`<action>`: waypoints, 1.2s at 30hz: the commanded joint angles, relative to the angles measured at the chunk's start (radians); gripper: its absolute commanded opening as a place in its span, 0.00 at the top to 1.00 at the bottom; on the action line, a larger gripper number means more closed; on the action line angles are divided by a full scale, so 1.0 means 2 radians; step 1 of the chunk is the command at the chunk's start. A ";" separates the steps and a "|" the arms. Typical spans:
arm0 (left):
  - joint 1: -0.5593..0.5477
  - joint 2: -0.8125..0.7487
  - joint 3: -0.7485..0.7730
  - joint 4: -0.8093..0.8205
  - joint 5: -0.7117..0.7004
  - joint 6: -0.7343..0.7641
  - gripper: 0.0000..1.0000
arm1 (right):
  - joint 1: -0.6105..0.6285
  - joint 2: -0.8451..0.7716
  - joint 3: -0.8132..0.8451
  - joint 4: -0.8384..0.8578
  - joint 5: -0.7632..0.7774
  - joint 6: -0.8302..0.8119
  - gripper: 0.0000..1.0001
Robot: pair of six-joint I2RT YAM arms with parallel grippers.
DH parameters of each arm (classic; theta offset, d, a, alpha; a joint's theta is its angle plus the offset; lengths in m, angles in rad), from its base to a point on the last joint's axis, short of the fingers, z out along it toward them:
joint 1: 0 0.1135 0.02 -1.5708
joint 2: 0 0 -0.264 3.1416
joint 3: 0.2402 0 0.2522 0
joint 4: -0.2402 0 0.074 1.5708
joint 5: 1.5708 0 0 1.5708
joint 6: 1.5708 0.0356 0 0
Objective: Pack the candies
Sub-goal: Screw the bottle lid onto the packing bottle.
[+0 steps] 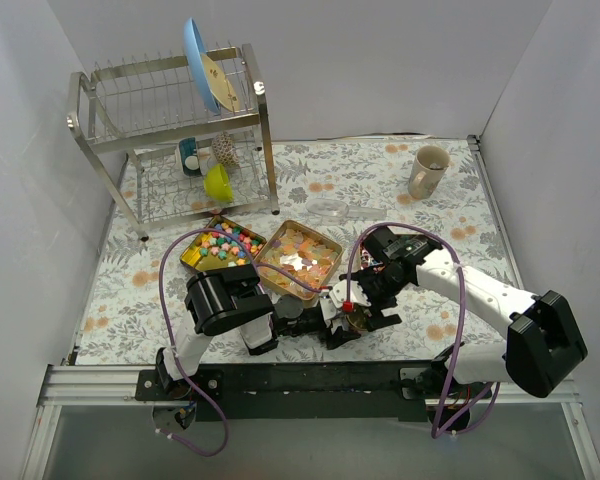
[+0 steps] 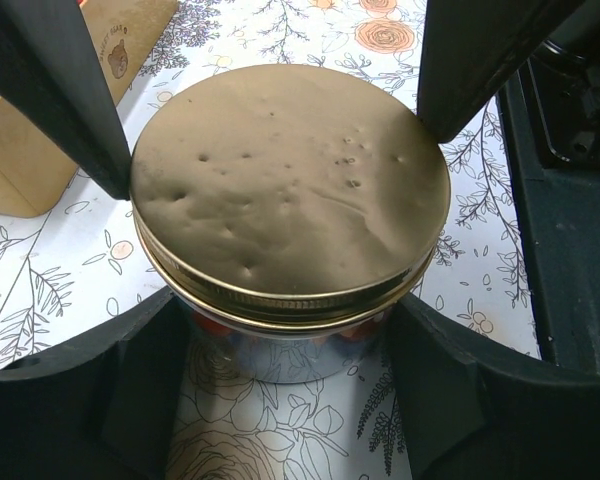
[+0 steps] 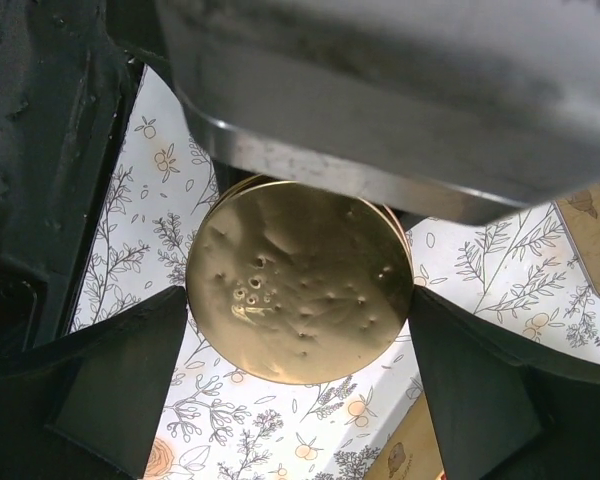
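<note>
A glass jar (image 2: pixel 280 352) with a dented gold lid (image 2: pixel 290 180) stands on the flowered cloth near the front edge. My left gripper (image 2: pixel 283 305) is shut on the jar's body below the lid. Reddish candies (image 2: pixel 212 326) show faintly through the glass. My right gripper (image 3: pixel 298 295) reaches in from the other side and stands open, its fingers (image 3: pixel 130 380) straddling the lid (image 3: pixel 300 280) close to its rim. Behind the jar, one gold tin holds pastel candies (image 1: pixel 222 243) and another holds orange-yellow candies (image 1: pixel 298 262).
A metal dish rack (image 1: pixel 170 130) with a blue plate (image 1: pixel 200 62) and a yellow-green cup (image 1: pixel 218 182) stands at the back left. A mug (image 1: pixel 428 170) sits at the back right, and a clear dish (image 1: pixel 330 208) lies behind the tins. White walls close in on both sides.
</note>
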State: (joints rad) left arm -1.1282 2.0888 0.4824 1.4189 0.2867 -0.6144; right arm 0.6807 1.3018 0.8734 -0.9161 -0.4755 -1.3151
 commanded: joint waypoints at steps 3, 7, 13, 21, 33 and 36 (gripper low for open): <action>0.000 0.035 -0.017 0.052 0.012 -0.018 1.00 | 0.006 -0.001 -0.003 0.010 -0.002 -0.004 0.07; 0.000 0.035 -0.018 0.050 0.012 -0.020 1.00 | 0.007 -0.003 -0.010 0.025 0.007 0.009 0.15; 0.001 0.032 -0.020 0.054 0.005 -0.019 1.00 | 0.006 -0.008 -0.019 0.024 0.009 0.084 0.30; 0.001 0.029 -0.021 0.051 -0.014 -0.020 1.00 | 0.006 -0.004 -0.016 0.026 -0.010 0.240 0.36; 0.000 0.017 -0.023 0.037 -0.034 -0.015 1.00 | 0.023 -0.003 -0.019 0.066 0.069 0.318 0.34; 0.000 0.015 -0.025 0.032 -0.041 -0.013 1.00 | 0.029 -0.010 -0.018 0.065 0.072 0.319 0.25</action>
State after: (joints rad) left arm -1.1233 2.0872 0.4801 1.4185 0.2813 -0.6167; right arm 0.7223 1.2732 0.8547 -0.8070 -0.3676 -0.7731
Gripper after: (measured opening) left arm 0.675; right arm 0.875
